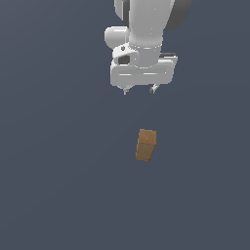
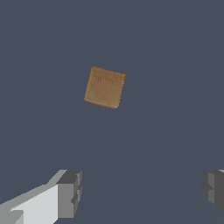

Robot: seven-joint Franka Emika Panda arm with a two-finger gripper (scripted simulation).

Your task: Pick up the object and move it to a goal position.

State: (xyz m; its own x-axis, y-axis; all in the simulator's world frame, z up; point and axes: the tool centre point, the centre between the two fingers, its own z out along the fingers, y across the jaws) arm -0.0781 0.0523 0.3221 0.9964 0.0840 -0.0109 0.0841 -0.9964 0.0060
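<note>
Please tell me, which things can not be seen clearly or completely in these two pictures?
- Arm: exterior view, cut off by the top edge above the wrist.
- Gripper fingers: wrist view, cropped by the bottom and side edges.
- Brown block: its underside and far faces are hidden by the block itself.
- Goal position: no marker shows in either view.

Light even, dim-ish, flat slate-grey ground (image 1: 53,195); no cast shadows, no glare. Block (image 1: 146,145) top face lighter than its front. Edges jagged, low-res render; no blur or edge distortion.
</note>
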